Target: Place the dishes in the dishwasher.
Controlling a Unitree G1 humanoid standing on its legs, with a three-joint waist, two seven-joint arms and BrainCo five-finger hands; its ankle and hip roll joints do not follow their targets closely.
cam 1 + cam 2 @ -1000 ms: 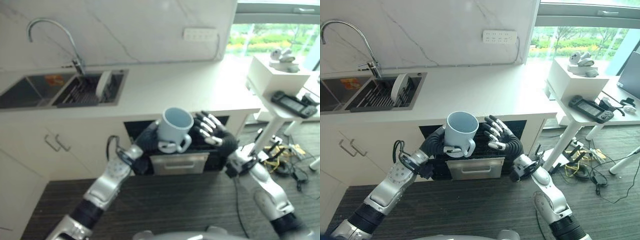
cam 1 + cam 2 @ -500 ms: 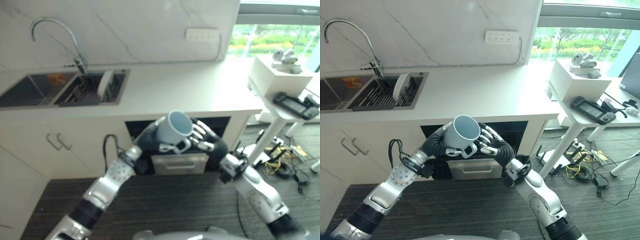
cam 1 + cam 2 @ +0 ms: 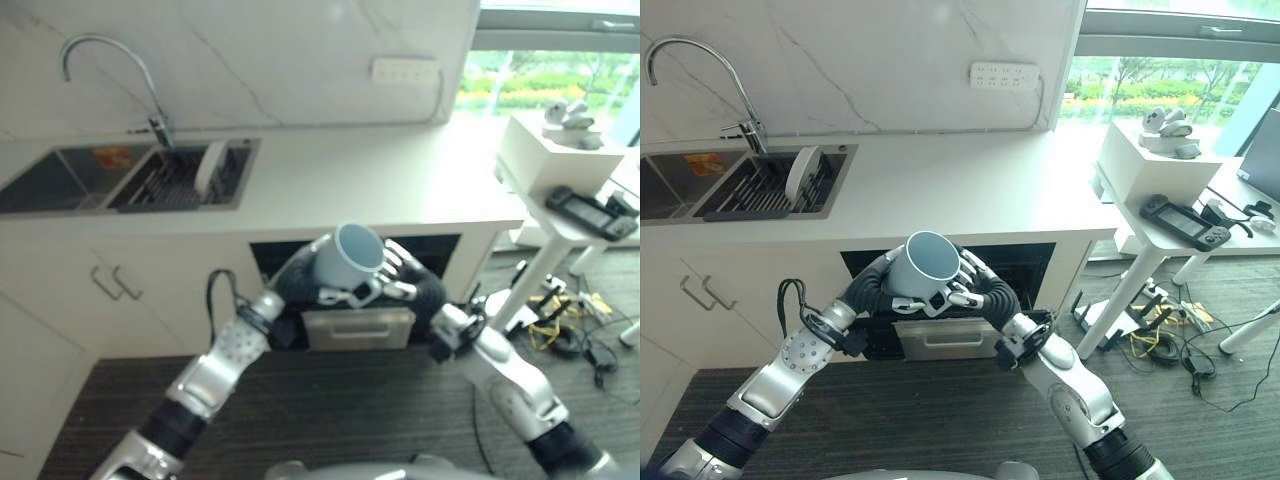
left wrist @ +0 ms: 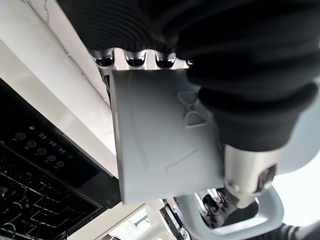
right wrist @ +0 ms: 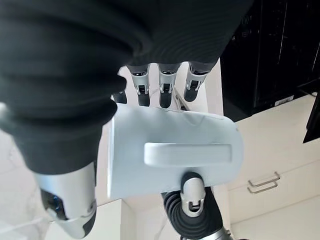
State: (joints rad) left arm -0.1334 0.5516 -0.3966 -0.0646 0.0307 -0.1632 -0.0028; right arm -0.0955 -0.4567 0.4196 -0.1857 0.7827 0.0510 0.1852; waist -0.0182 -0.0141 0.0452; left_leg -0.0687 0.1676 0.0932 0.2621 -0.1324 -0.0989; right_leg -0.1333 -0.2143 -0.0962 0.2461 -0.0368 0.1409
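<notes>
While clasped in the left robot hand: one pale-blue mug [image 3: 924, 264], one handle.

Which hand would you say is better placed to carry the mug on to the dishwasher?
Probably the right hand: its fingers are still open by the mug's handle, nearer the dishwasher opening. The left hand grips the mug.

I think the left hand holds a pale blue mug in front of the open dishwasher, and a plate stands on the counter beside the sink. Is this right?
One detail is wrong. The plate stands inside the sink, in its rack, as the right eye view shows. The rest holds: the left hand holds the pale blue mug before the open dishwasher.
</notes>
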